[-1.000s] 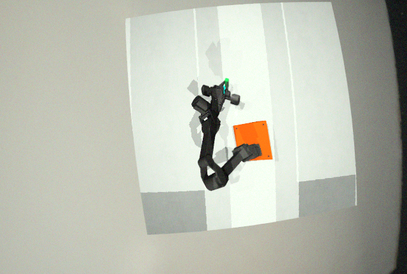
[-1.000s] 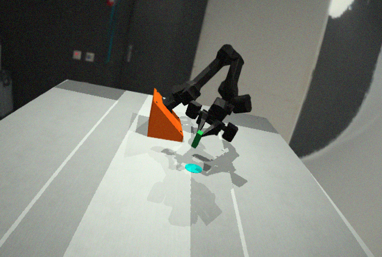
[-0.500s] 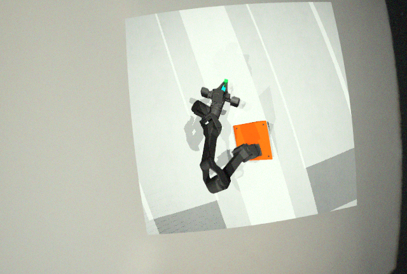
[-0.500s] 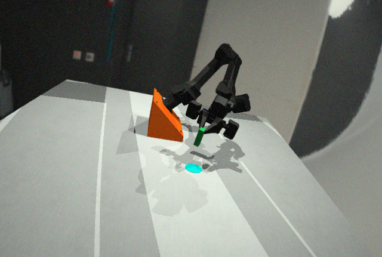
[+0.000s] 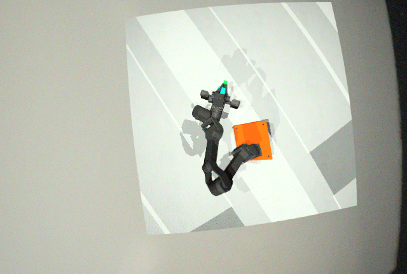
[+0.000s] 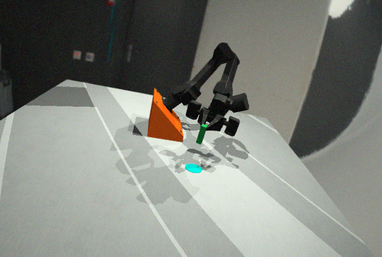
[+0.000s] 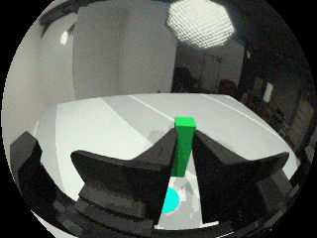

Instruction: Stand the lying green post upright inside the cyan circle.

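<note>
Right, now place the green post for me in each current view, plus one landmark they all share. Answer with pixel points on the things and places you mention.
Top: the green post [image 5: 225, 82] [image 6: 201, 134] [image 7: 183, 149] shows just above picture centre, at the tool's tip.
Exterior: near the middle, below the tool [image 5: 225, 84] [image 6: 205, 123] [image 7: 184, 134].
Wrist: right of centre, between the fingers.
Shared landmark: the cyan circle [image 5: 222, 91] [image 6: 193, 168] [image 7: 170, 200].
</note>
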